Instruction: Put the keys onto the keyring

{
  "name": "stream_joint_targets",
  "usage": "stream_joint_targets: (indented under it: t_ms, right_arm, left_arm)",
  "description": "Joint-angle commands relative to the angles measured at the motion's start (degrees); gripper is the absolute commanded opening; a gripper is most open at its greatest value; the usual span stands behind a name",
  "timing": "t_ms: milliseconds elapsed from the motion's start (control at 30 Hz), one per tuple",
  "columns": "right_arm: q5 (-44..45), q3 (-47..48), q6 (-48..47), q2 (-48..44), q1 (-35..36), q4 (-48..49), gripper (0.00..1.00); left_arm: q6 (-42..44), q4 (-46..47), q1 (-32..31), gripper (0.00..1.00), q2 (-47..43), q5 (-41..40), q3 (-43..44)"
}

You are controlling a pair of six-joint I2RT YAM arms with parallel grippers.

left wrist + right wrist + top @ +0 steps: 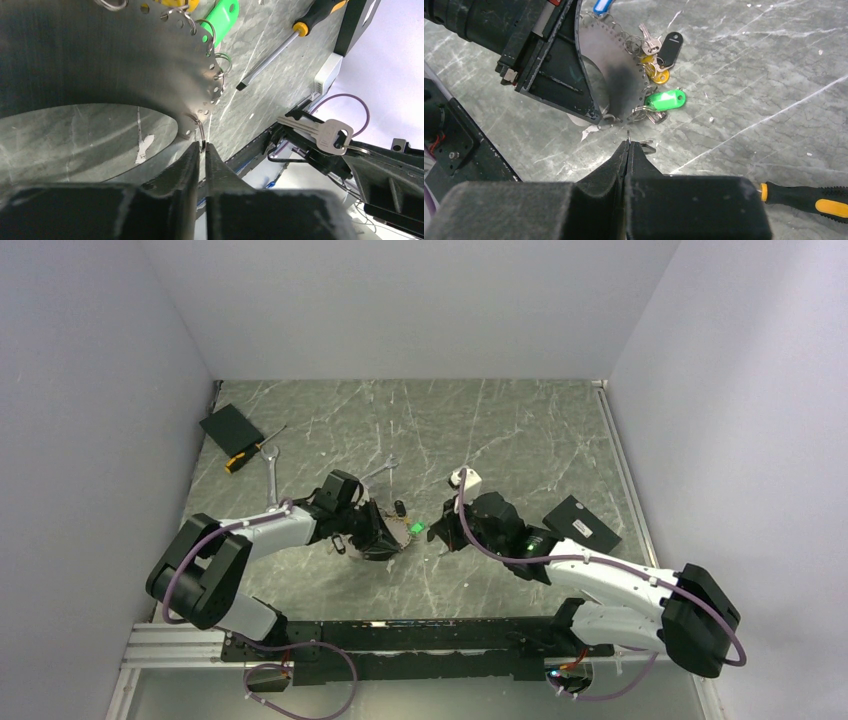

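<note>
While the perforated silver metal keyring [100, 50], strung with green-, yellow- and black-headed keys [665, 99], tilts up from the grey marbled table [520, 430], the left gripper [202, 148] pinches its rim loop; nearby, the right gripper [628, 146] is clamped on a plain silver key [325, 135].

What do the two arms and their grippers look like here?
Both the left arm and right arm have white links between bulky black joints, each trailed by a purple cable. A green light glows on the right one. The left gripper and right gripper have matte black wedge-shaped fingers tapering to thin tips.
</note>
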Motion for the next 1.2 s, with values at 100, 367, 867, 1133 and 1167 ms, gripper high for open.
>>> stream_joint_targets:
  t_ms: [100,367,867,1133,1167]
  right_arm:
    - [0.31,-0.57,-0.44,1.70,0.20,3.55,0.00]
    - [0.70,-0.91,-0.89,1.67,0.24,2.96,0.00]
    - [0.95,-1.55,-0.85,0.45,0.20,2.42,0.00]
    - [1.15,-1.35,-1.20,0.02,0.20,1.66,0.00]
    - [1.15,-1.36,-1.20,-0.02,0.20,1.67,0.00]
  left_arm:
    - [1.28,1.97,-0.27,0.28,2.75,-1.56,-0.38]
    - [3.31,-1.52,-0.35,0.35,2.74,-4.02,1.85]
    - [8.84,-6.85,-3.61,0.30,4.79,-8.99,7.06]
    - [10.25,-7.78,-5.11,0.29,7.42,-10.39,9.49]
    - [10.33,-7.89,-5.30,0.29,7.54,-10.64,9.64]
